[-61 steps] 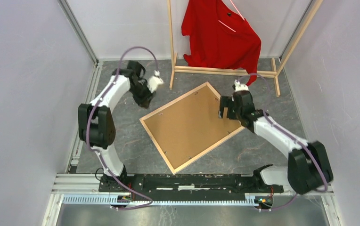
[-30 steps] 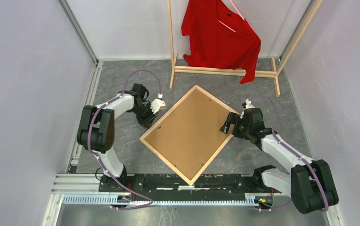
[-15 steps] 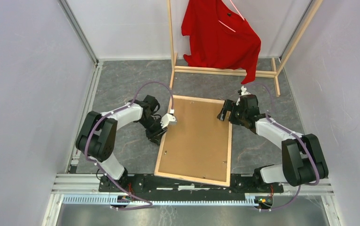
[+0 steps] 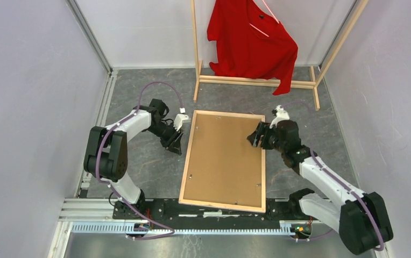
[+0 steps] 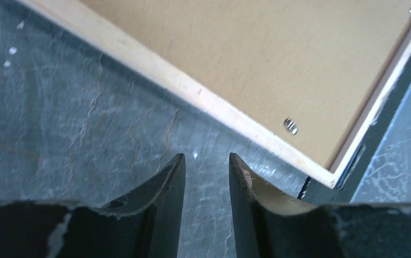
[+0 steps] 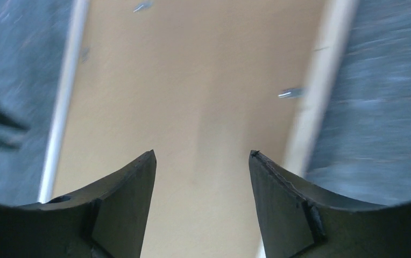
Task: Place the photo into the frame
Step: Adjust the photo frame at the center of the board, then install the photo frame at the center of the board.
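Note:
The frame (image 4: pixel 186 161) lies back side up on the grey table, its long sides running toward the arm bases. A plain brown backing board (image 4: pixel 225 161) fills it, with small metal clips (image 5: pixel 290 126) at the edges. The photo is not in view. My left gripper (image 4: pixel 176 148) is just left of the frame's left border (image 5: pixel 192 88), low over the table, open a little and empty (image 5: pixel 206 158). My right gripper (image 4: pixel 254 141) hovers over the board near the frame's right border (image 6: pixel 313 97), open and empty (image 6: pixel 202 154).
A wooden clothes rack (image 4: pixel 257 81) with a red shirt (image 4: pixel 252 40) stands at the back. Grey walls close in left and right. The frame's near edge lies over the black rail (image 4: pixel 155 207) by the arm bases.
The frame has turned from a diamond pose to square with the table and slid nearer. My left gripper has drawn back off its left edge. My right gripper stays over the right side.

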Motion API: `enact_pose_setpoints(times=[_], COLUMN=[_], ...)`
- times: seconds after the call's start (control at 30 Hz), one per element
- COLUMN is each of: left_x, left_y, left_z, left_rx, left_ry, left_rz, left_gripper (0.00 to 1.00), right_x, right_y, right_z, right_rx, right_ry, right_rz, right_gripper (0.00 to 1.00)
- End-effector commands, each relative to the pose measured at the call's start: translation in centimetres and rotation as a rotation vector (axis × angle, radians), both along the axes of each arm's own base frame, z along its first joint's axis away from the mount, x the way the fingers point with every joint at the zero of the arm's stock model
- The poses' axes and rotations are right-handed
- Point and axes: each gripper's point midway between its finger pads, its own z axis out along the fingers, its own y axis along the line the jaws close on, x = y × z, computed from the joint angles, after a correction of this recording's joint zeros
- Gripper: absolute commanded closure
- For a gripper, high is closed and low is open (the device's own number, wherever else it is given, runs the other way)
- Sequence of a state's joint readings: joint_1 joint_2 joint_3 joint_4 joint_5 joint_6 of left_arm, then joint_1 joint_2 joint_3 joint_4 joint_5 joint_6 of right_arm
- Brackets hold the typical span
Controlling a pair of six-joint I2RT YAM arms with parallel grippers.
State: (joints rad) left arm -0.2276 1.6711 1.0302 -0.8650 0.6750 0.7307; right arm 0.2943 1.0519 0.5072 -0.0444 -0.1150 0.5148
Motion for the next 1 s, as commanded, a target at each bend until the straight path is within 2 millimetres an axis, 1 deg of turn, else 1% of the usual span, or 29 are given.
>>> enact_pose_setpoints(times=[0.0,0.03,0.1,0.17,0.27,0.4,0.57,0.67,0.77,0.83,0.87,0.93,0.97], left_x=[-0.3,-0.3,-0.6,-0.6,-0.4,-0.2,-0.1,-0.2,-0.2,-0.2,-0.2,-0.1,0.0], left_y=[-2.7,-2.8,-2.9,-3.0,-3.1,-3.2,-3.2,-3.1,-2.8,-2.8,-2.8,-2.8,-2.7], left_z=[0.9,0.4,-0.5,-1.3,-1.9,-2.2,-2.5,-2.7,-2.9,-2.9,-2.9,-2.9,-2.9], left_rx=[-0.122,-0.114,-0.103,-0.097,-0.092,-0.086,-0.076,-0.067,-0.055,-0.049,-0.047,-0.044,-0.043], left_ry=[0.122,0.138,0.178,0.204,0.215,0.213,0.217,0.215,0.209,0.208,0.206,0.201,0.198], left_rz=[0.047,0.047,0.049,0.060,0.068,0.068,0.070,0.072,0.073,0.071,0.071,0.071,0.072], left_gripper=[0.56,0.56,0.56,0.57,0.60,0.63,0.66,0.68,0.69,0.69,0.70,0.70,0.70], right_x=[-3.1,-4.2,-6.0,-7.7,-9.4,-11.8,-13.9,-14.3,-14.4,-14.6,-14.7,-14.8,-14.9], right_y=[6.7,8.4,11.1,13.3,16.3,20.3,24.6,26.2,27.2,27.7,28.1,28.5,28.7], right_z=[2.1,2.2,2.1,1.8,1.2,0.8,-0.6,-0.9,-0.9,-1.3,-1.4,-1.9,-2.3], right_rx=[0.154,0.188,0.233,0.252,0.236,0.237,0.225,0.225,0.237,0.232,0.231,0.219,0.212], right_ry=[-0.083,-0.080,-0.073,-0.067,-0.058,-0.044,0.008,0.024,0.037,0.050,0.054,0.062,0.069], right_rz=[0.187,0.236,0.312,0.373,0.456,0.578,0.692,0.728,0.749,0.761,0.769,0.778,0.780], right_gripper=[0.30,0.31,0.32,0.33,0.32,0.32,0.32,0.33,0.33,0.35,0.37,0.44,0.51])
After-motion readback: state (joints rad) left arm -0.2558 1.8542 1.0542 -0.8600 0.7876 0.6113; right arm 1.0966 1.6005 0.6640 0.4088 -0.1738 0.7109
